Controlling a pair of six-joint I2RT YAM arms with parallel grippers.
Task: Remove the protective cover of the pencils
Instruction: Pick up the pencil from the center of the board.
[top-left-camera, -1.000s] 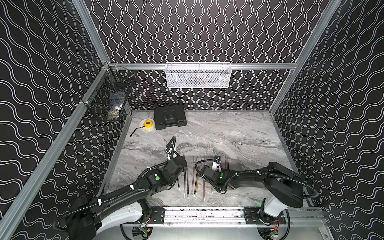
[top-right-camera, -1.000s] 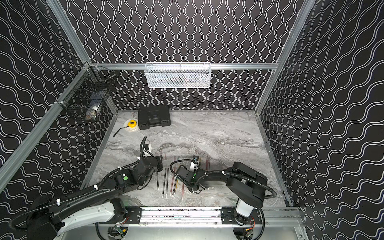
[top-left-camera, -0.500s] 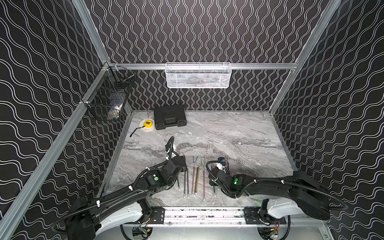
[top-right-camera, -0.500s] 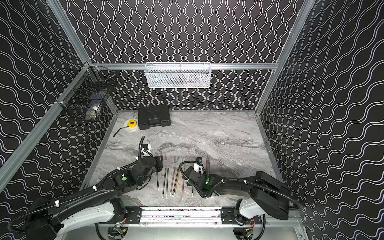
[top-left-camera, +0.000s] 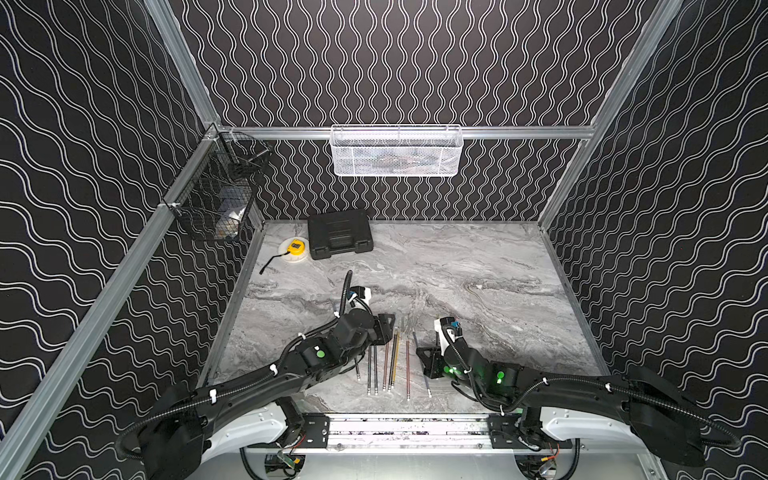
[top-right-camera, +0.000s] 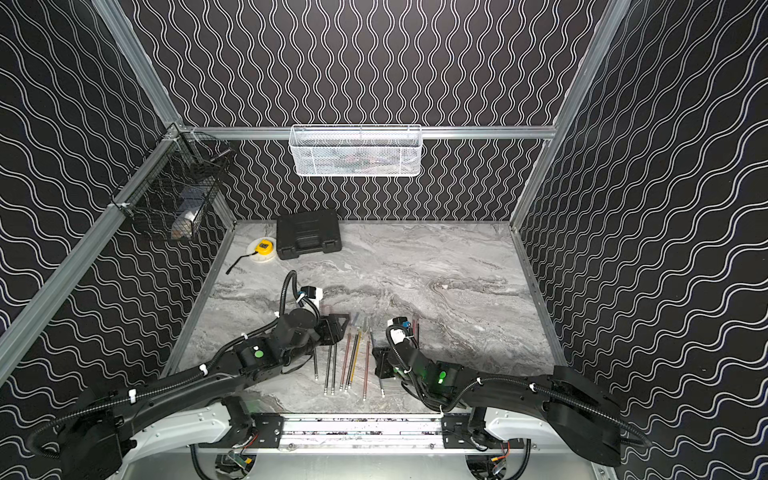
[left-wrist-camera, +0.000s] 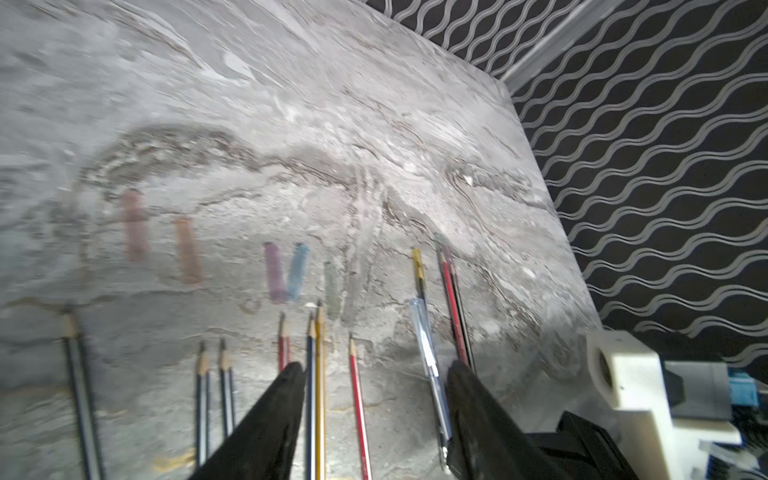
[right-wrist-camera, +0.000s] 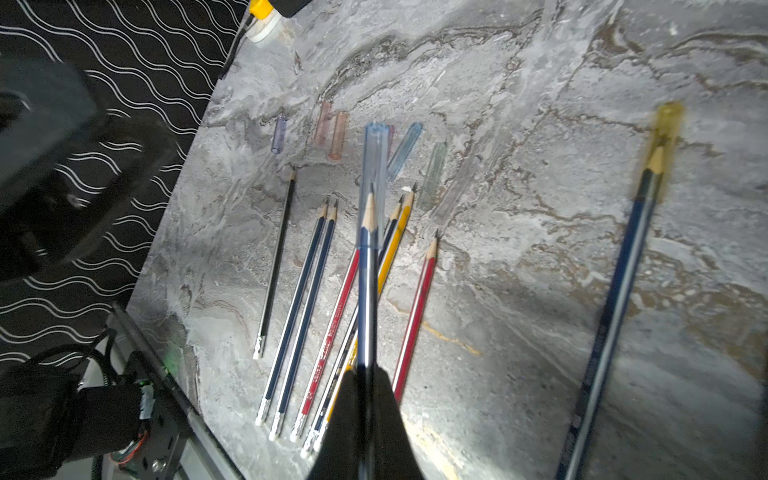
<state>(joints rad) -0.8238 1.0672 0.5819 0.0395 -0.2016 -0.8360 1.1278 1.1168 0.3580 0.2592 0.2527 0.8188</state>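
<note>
Several bare pencils (top-left-camera: 390, 365) (top-right-camera: 349, 361) lie side by side near the table's front edge. My right gripper (right-wrist-camera: 366, 374) (top-left-camera: 428, 361) is shut on a blue pencil (right-wrist-camera: 368, 291) whose tip sits inside a clear blue protective cover (right-wrist-camera: 374, 166). My left gripper (left-wrist-camera: 376, 365) (top-left-camera: 384, 328) is open and hangs over the row. That covered pencil (left-wrist-camera: 428, 353) runs just inside one of its fingers (left-wrist-camera: 461, 374), with nothing pinched. Another pencil with a yellow cover (right-wrist-camera: 665, 124) lies apart from the row. Loose coloured covers (left-wrist-camera: 187, 249) (right-wrist-camera: 336, 135) lie beyond the pencil tips.
A black case (top-left-camera: 338, 232) and a yellow tape measure (top-left-camera: 295, 249) sit at the back left of the marble table. A white mesh basket (top-left-camera: 397, 151) hangs on the back wall and a black wire basket (top-left-camera: 220, 195) on the left wall.
My left gripper's jaws have spread wider. The right arm has risen and stretched out to the right, still shut on its pencil.
</note>
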